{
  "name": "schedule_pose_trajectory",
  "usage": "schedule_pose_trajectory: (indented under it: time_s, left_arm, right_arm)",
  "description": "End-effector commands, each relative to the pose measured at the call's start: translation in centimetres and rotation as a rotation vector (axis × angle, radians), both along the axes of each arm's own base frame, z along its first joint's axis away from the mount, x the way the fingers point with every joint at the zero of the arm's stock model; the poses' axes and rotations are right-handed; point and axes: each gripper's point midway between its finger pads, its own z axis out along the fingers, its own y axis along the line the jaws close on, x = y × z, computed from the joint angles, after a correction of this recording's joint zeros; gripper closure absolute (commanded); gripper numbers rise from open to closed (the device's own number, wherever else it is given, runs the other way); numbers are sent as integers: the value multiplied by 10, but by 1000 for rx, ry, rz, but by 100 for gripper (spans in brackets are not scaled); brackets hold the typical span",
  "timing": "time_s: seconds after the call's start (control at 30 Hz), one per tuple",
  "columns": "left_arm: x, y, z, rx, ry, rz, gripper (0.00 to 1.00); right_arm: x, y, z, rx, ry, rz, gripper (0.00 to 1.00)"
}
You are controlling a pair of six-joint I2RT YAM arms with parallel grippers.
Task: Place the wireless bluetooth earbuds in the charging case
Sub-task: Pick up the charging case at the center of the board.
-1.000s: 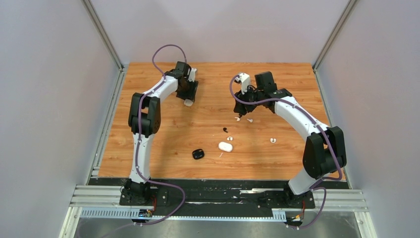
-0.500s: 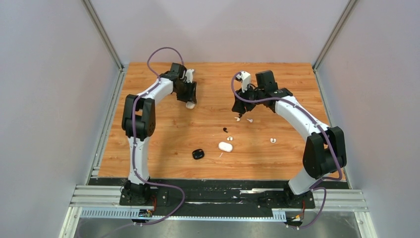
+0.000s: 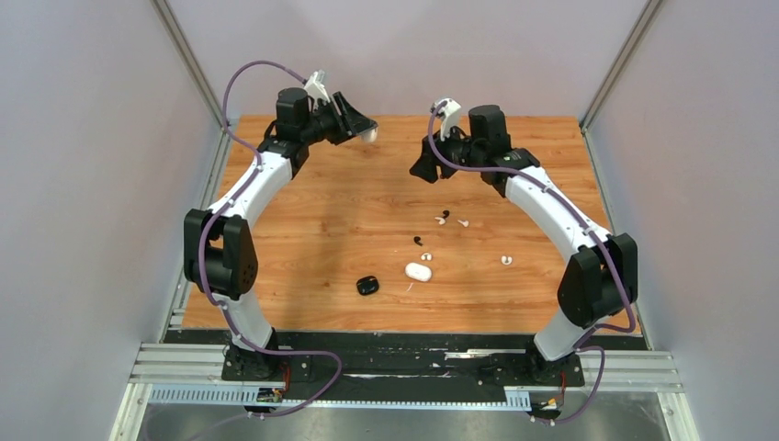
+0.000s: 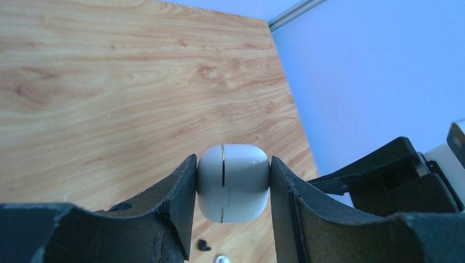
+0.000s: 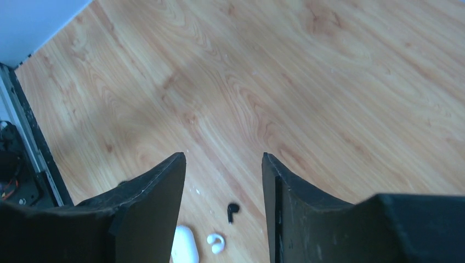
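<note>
My left gripper is raised over the table's back left and is shut on a closed white charging case, whose gold seam line faces the left wrist camera. The case hangs well above the wood. My right gripper hovers open and empty over the back middle, its jaws wide apart. Loose earbuds lie below: a black one, a white one, and in the top view a black one with two white ones beside it.
A second white case and a black case lie near the table's middle front. More earbuds lie at the centre and to the right. Grey walls close in the wooden table on three sides.
The left arm lifted the white case off the table and swung it up and back. The right gripper rose from the earbuds and moved left, opening a little.
</note>
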Motion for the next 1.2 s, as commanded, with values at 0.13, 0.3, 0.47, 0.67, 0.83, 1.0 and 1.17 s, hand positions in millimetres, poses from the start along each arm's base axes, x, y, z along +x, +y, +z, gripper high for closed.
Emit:
schedule_pose_trajectory:
  time_s: [0.13,0.3,0.47,0.67,0.83,1.0,1.17]
  left_arm:
    - [2,4,-1,-159,191,90,100]
    - [3,7,-1,-190,225,112,100]
    - [3,9,-1,-199,239,132,100]
    - [4,11,-1,-206,247,146,100]
    - [5,12,-1,-208,246,151,100]
    - [5,12,-2,-209,252,152,100]
    - [5,12,-2,-209,251,153,100]
  right_arm:
    - [31,65,52,147,-69,-20,39]
    - [51,83,50,172,-36,-73,35]
    - [67,93,50,201,-9,-115,37]
    - [80,97,45,219,11,-176,40]
    - [79,107,46,252,34,-137,43]
    - [81,110,42,260,49,-135,47]
    - [84,115,43,278,54,-128,49]
